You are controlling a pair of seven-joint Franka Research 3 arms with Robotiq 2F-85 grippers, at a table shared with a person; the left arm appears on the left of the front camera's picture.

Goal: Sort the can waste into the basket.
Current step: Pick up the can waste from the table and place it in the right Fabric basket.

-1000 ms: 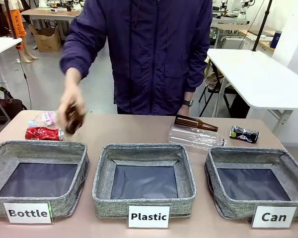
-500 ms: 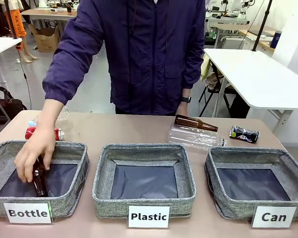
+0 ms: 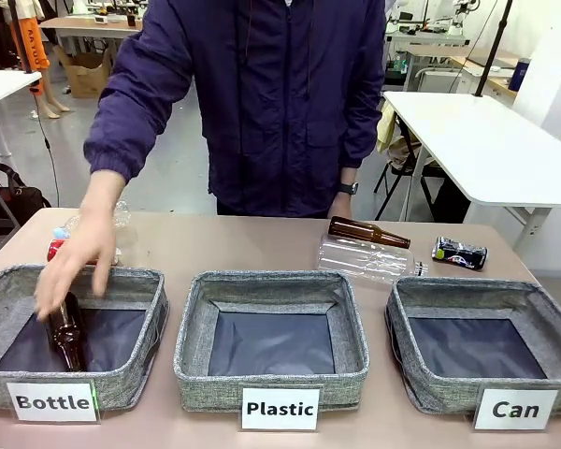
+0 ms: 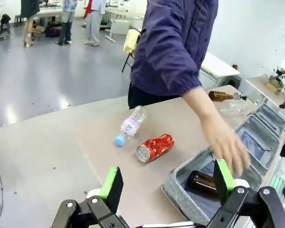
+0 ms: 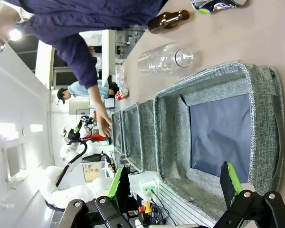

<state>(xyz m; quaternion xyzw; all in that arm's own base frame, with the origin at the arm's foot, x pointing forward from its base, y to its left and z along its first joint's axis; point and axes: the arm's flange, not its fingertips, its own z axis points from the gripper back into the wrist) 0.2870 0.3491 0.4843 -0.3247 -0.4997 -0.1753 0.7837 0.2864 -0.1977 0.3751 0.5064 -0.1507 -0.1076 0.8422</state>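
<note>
Lifted since half a second ago, the person's hand (image 3: 75,267) now hangs open over the "Bottle" bin (image 3: 136,281) at the table's near left corner, and the brown bottle (image 3: 65,332) it was holding lies loose on the bin's dark bottom. The red can (image 4: 154,147) lies on its side near the table's far left edge, behind that bin. The dark can (image 3: 459,252) lies near the far right edge, behind the "Can" basket (image 3: 542,304) at the near right corner. The left gripper (image 4: 168,183) and the right gripper (image 5: 175,183) both have their jaws spread wide, grasping nothing.
</note>
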